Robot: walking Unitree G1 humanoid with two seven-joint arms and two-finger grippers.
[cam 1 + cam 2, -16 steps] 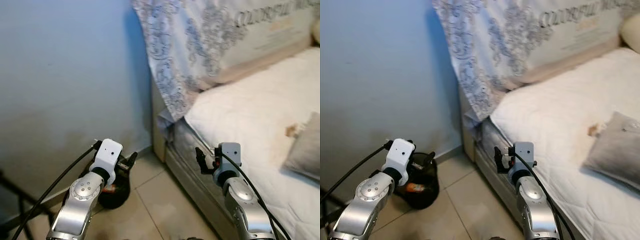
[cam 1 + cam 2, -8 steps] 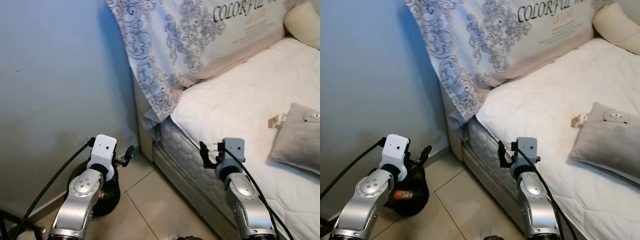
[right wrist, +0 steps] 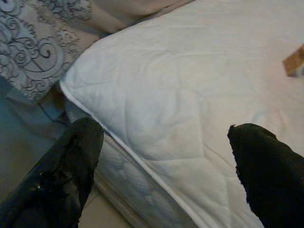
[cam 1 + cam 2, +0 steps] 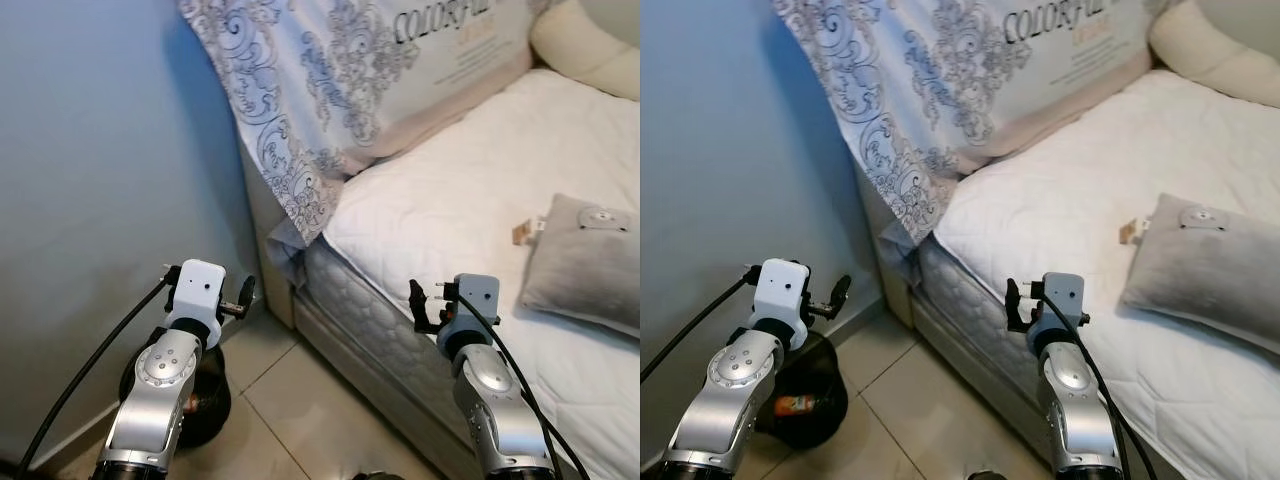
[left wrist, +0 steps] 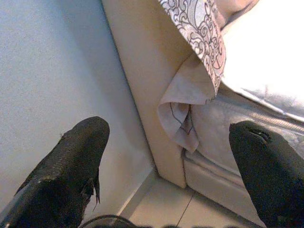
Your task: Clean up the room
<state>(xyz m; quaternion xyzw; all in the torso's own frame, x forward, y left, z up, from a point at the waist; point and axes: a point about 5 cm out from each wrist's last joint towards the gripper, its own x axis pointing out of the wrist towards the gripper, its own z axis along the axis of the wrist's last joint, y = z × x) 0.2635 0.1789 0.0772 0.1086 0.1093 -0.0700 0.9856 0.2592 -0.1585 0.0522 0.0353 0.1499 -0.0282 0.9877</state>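
1. The left gripper (image 4: 243,296) is up in the air on the near left, close to the blue wall (image 4: 90,150). Its two black fingers (image 5: 71,161) are spread wide apart and hold nothing.
2. The right gripper (image 4: 420,305) is up in the air on the near right, in front of the side of the bed. Its fingers (image 3: 66,166) are also wide apart and hold nothing.
3. A black bin (image 4: 805,405) sits on the tiled floor (image 4: 300,410) below the left arm, by the wall. Something orange (image 4: 788,405) lies inside it.
4. The bed has a white mattress (image 4: 440,200) that runs from the near right to the far right. Its near left corner is well back and to the left of the right gripper.
5. A grey cushion (image 4: 585,260) lies on the mattress on the right. A small white round thing (image 4: 607,213) sits on the cushion's far part.
6. A small tan scrap (image 4: 524,232) lies on the mattress, just left of the cushion.
7. A big patterned pillow (image 4: 330,80) leans at the head of the bed, farther back. One corner of it hangs down over the bed's edge by the wall.
8. A cream pillow (image 4: 580,45) lies in the far right corner.
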